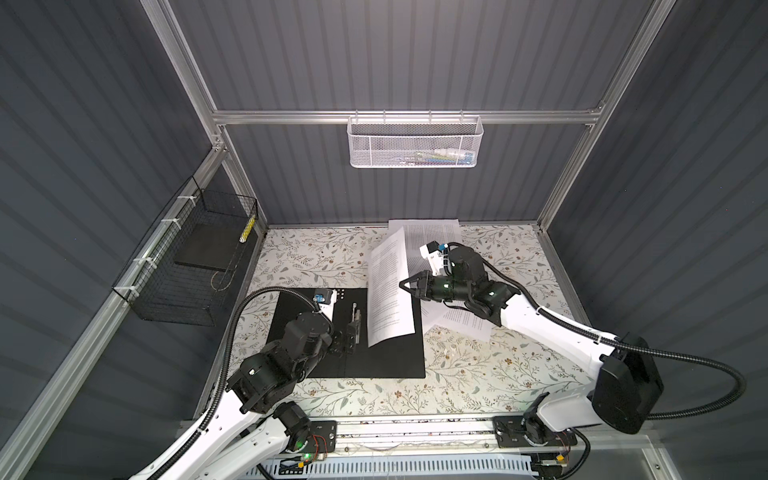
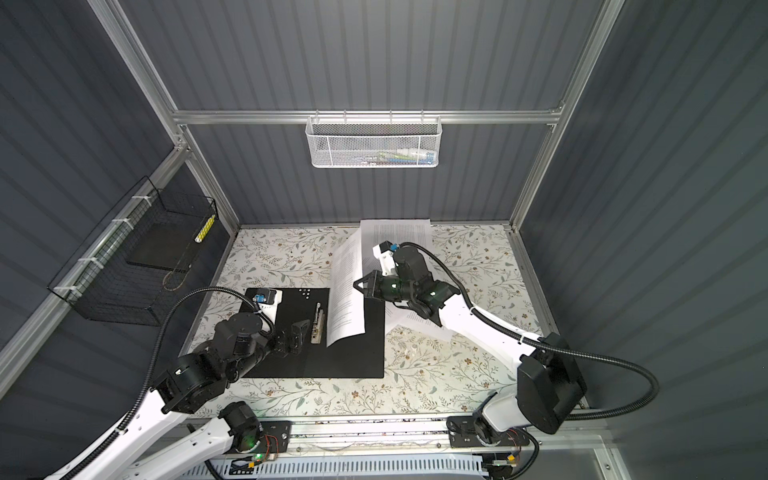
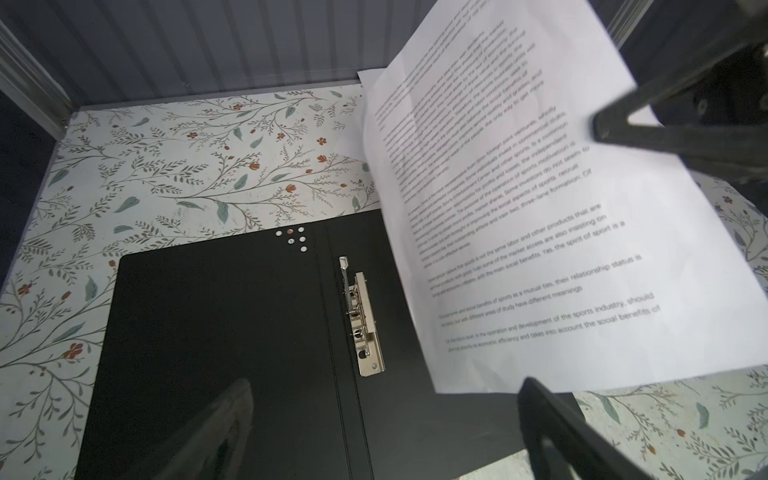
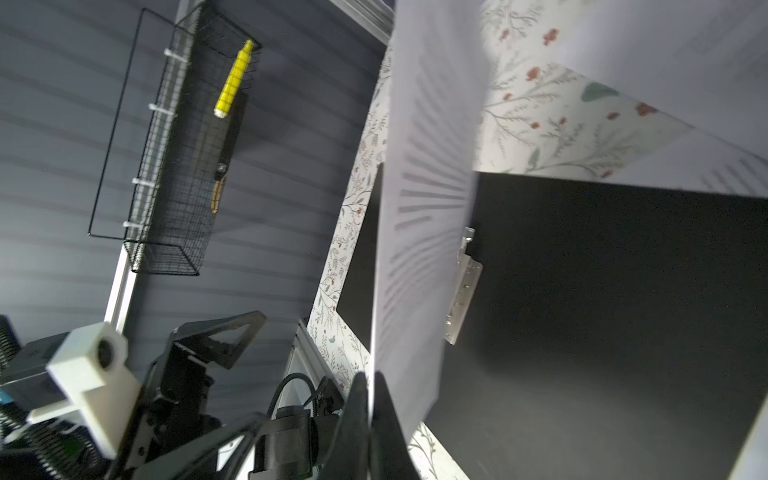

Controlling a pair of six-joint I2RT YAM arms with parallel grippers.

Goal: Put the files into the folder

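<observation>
Between the right fingers (image 1: 415, 283) — clamped on its edge — one sheet (image 1: 388, 291) hangs tilted over the open folder (image 1: 390, 361), which lies black side up below them. Facing these, the left fingers (image 2: 300, 330) stand wide apart and empty, high above the folder. More files (image 1: 432, 237) lie on the tabletop (image 1: 311, 257) behind the right fingers.

The paper sheet (image 3: 540, 257) above the open folder (image 3: 208, 332) has printed lines. In the left wrist view I can read "the spirit of sport is a", "their relationship status is", "have different meanings" and "the sports industry, should". The upper lines are too small to read.
</observation>
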